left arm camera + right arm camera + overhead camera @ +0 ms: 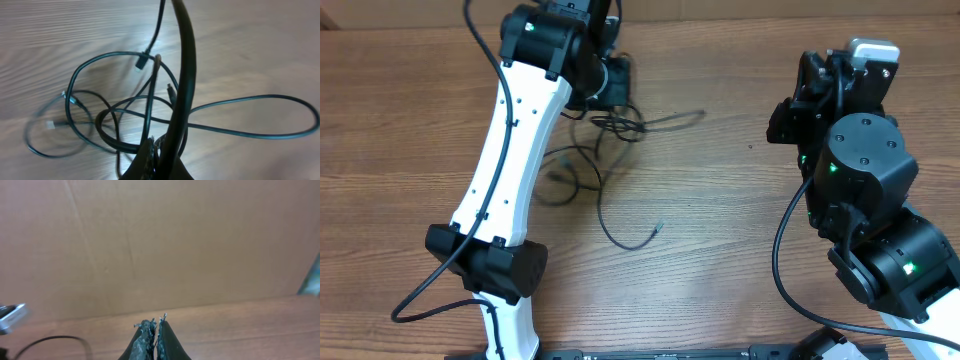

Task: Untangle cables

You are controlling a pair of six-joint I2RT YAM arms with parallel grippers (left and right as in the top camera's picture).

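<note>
Left fingers [141,164]: pinching the cables [141,60]
Right fingers [145,339]: pressed together, off the worktop [720,260]
Tangle: loose loops hanging from left gripper

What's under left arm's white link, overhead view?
Cables loop above the table up to the left arm's edge; whether any run underneath is hidden.

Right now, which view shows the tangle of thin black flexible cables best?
Left wrist: the thin black flexible cables fill the frame, loops and plug ends distinct. Overhead shows them small, partly under the left arm. Right wrist shows only a bit of the tangle.
</note>
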